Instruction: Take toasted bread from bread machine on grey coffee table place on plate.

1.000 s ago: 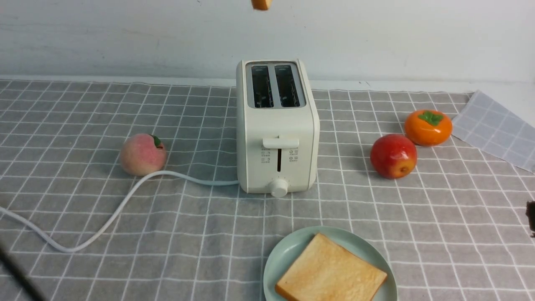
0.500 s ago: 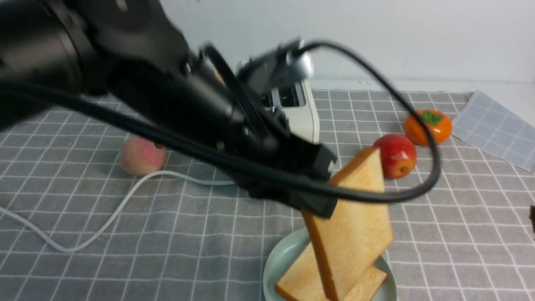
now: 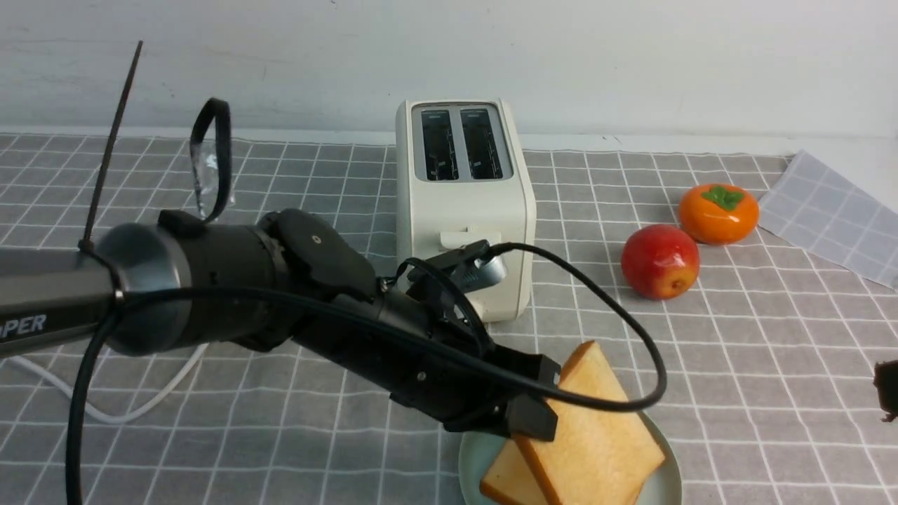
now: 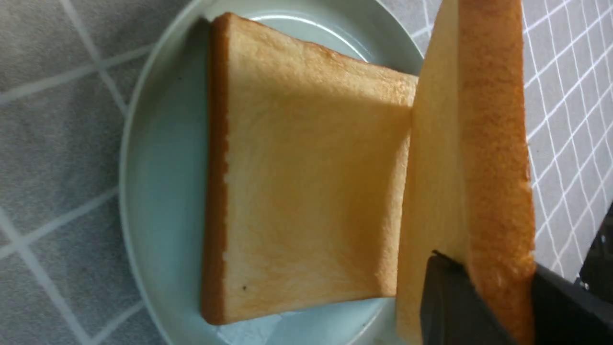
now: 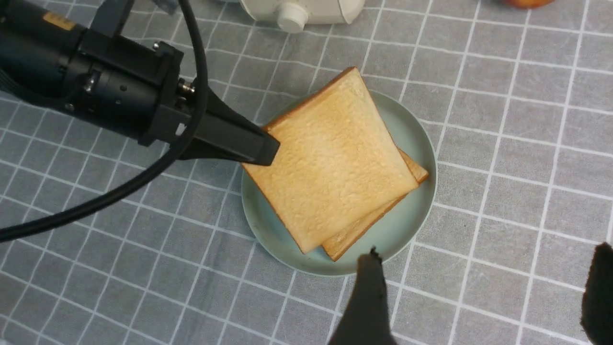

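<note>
1. A grey checked desk (image 3: 736,351) fills the scene.
2. The robot's left arm (image 3: 210,280) reaches low across it from the left.
3. A cream bread machine (image 3: 463,210) stands at the middle rear, and both slots look empty.
4. A pale green plate (image 5: 407,225) sits near the front edge, before the bread machine.
5. Both toast slices are at the plate. The lower slice (image 4: 306,182) lies flat on it. The upper slice (image 3: 596,435) rests tilted on top, with one corner raised past the rim.
6. The left pincer (image 3: 544,394) is opening at that raised corner. The right pincer (image 5: 481,302) hangs high above the table, jaws wide apart and empty.
7. Likely risk: released at this tilt, the upper slice may slide off the plate. A finger that sticks to it could drag it away as the pincer pulls back.
</note>
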### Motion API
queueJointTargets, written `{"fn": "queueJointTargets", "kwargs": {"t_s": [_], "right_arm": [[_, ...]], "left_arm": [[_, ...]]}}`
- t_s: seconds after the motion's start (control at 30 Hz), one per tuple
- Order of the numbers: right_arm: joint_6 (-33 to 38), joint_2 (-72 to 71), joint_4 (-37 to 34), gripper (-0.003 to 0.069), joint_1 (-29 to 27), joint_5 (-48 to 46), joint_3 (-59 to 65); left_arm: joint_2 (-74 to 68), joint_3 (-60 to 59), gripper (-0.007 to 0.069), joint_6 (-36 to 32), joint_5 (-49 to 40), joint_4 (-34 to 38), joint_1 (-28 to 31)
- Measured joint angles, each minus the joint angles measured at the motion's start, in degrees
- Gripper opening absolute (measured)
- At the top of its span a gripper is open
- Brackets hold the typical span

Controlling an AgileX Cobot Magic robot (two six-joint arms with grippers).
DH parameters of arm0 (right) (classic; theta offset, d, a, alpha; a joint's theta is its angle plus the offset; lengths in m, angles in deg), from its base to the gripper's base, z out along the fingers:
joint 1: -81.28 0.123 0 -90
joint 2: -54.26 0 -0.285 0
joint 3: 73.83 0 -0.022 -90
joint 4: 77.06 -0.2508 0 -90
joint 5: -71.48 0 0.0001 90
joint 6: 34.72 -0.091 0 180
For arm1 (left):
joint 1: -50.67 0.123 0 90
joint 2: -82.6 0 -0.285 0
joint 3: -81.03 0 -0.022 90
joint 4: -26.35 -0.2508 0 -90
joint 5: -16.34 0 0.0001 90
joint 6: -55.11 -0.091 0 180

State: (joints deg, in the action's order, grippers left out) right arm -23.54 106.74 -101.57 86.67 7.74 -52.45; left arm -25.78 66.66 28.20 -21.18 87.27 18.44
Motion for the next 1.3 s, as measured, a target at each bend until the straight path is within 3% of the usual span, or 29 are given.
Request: {"fn": "queueJointTargets", "kwargs": {"t_s": [0.13,0.23,0.3,0.37,0.4,0.47,0.53,0.73,0.83,0.87,0.9,0.97,1.03,1.3], "right_arm": [[0.7,0.0,-0.1,0.0545,0.0,0.0,0.0],[0.9,0.0,-0.1,0.0496,0.0,0.1,0.1],[0.9,0.0,-0.1,0.0402,0.0,1.0,0.3],[0.9,0.0,-0.1,0.0305,0.0,2.3,0.5],[0.9,0.0,-0.1,0.0206,0.0,3.1,0.5],[0.7,-0.4,-0.1,0.0075,0.0,5.1,0.8],[0.5,-1.8,-0.1,-0.0002,0.0,8.3,2.2],[0.6,-11.7,3.5,-0.002,0.0,19.3,12.3],[0.7,-20.2,5.7,-0.002,0.0,23.6,20.9],[0.7,-21.0,5.8,-0.002,0.0,23.8,21.4],[0.7,-24.3,6.1,-0.002,0.0,25.5,26.0],[0.7,-26.9,6.1,-0.0019,0.0,26.6,30.5],[0.7,-28.1,6.1,-0.0019,0.0,27.0,33.5],[0.7,-29.3,6.1,-0.0014,0.0,27.9,41.1]], "left_arm": [[1.6,0.4,0.0357,3.9,2.2,-6.4,0.0],[4.1,1.8,0.0507,7.8,2.0,-12.9,0.0],[6.7,3.9,0.0609,11.0,-1.0,-19.5,0.2],[9.0,5.8,0.0646,12.9,-4.8,-24.0,0.7],[10.7,7.3,0.0657,14.4,-8.0,-27.4,1.3],[14.0,9.1,0.0655,17.6,-12.7,-30.2,2.5],[17.6,9.7,0.0628,20.8,-16.0,-31.9,3.9],[26.0,9.7,0.0467,24.4,-21.4,-33.1,5.9],[30.6,9.4,0.0289,25.4,-24.4,-32.8,6.1],[30.8,9.3,0.0278,25.4,-24.5,-32.8,6.1],[33.6,8.1,0.0181,25.7,-24.8,-32.3,6.1],[36.4,6.6,0.0077,26.1,-25.0,-32.2,6.1],[38.4,5.5,0.0005,26.9,-25.3,-32.2,6.1],[55.4,-4.9,-0.0014,36.0,-29.7,-32.2,6.1]]}}
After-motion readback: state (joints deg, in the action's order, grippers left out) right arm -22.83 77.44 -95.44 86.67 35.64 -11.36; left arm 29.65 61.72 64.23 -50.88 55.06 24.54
